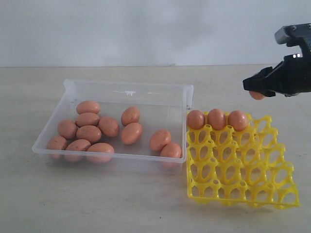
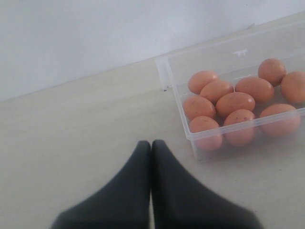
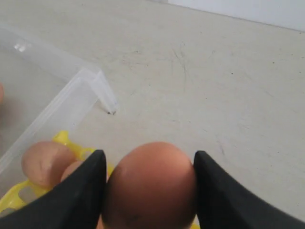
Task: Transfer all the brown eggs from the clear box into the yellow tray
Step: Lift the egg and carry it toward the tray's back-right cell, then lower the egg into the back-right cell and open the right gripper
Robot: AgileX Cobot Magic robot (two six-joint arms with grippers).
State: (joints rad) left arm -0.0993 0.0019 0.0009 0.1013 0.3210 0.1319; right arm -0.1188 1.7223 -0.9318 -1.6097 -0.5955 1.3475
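Several brown eggs (image 1: pixel 89 133) lie in the clear box (image 1: pixel 127 87) on the left; three more (image 1: pixel 216 119) sit in the back row of the yellow tray (image 1: pixel 241 167) beside it. My right gripper (image 1: pixel 256 93) hangs above the tray's back right corner, shut on one brown egg (image 3: pixel 151 186) that fills the gap between its black fingers (image 3: pixel 81 191). My left gripper (image 2: pixel 151 144) is shut and empty over bare table, near a corner of the clear box (image 2: pixel 181 98), and does not show in the exterior view.
The box and tray stand side by side on a pale table (image 1: pixel 97 204), their edges nearly touching. A plain wall (image 1: pixel 146 29) runs behind. The tray's front three rows of cups (image 1: pixel 243 179) hold nothing.
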